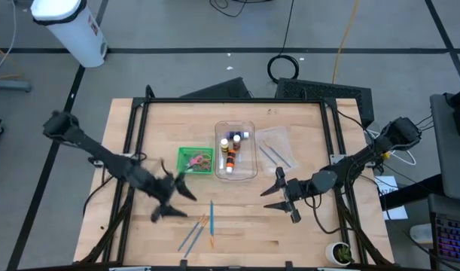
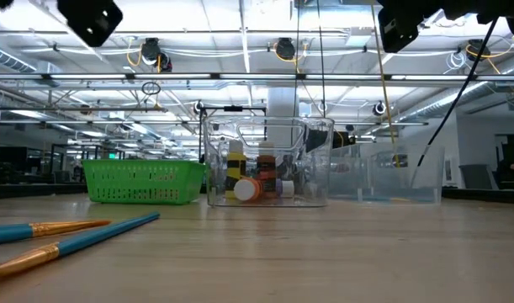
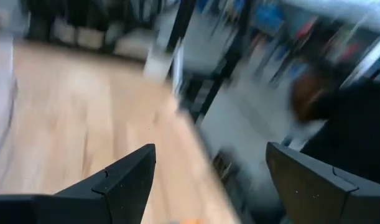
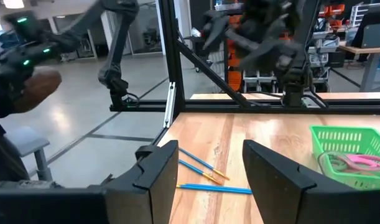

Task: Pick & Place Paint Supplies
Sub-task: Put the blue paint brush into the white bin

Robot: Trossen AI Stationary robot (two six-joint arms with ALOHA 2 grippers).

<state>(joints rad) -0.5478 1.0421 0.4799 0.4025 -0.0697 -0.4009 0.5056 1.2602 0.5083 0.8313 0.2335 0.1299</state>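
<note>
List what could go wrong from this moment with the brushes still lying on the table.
1. The blue brushes lie close together near the table's front edge; closing on one may nudge or roll its neighbours.
2. The left gripper, open, hangs between the green basket and the brushes; a careless swing could knock the basket.
3. The clear bin already holds paint bottles, so a brush dropped there may tip them.
The right gripper is open over bare table.

No text, label, brand, number or sign can be read anywhere in these views.
</note>
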